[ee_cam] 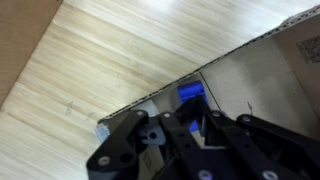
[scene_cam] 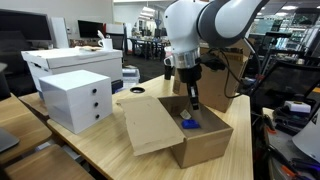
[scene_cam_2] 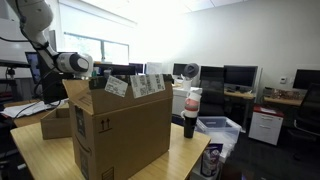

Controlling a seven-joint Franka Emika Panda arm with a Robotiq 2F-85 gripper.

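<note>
An open cardboard box (scene_cam: 210, 142) stands on the wooden table, seen in both exterior views, with the same box (scene_cam_2: 120, 130) near the table's front. My gripper (scene_cam: 192, 108) reaches down into it from above. A small blue object (scene_cam: 188, 124) lies on the box floor below the fingertips. In the wrist view my gripper (ee_cam: 200, 111) has its black fingers nearly closed together above the blue object (ee_cam: 190, 92). In an exterior view the box wall hides the gripper; only the arm (scene_cam_2: 70, 63) shows above it.
A white drawer unit (scene_cam: 78, 100) and a white carton (scene_cam: 70, 62) stand beside the box. One box flap (scene_cam: 150, 125) hangs outward. A dark bottle (scene_cam_2: 190, 115) and a second, large cardboard box (scene_cam_2: 57, 122) stand on the table. Office desks and monitors lie beyond.
</note>
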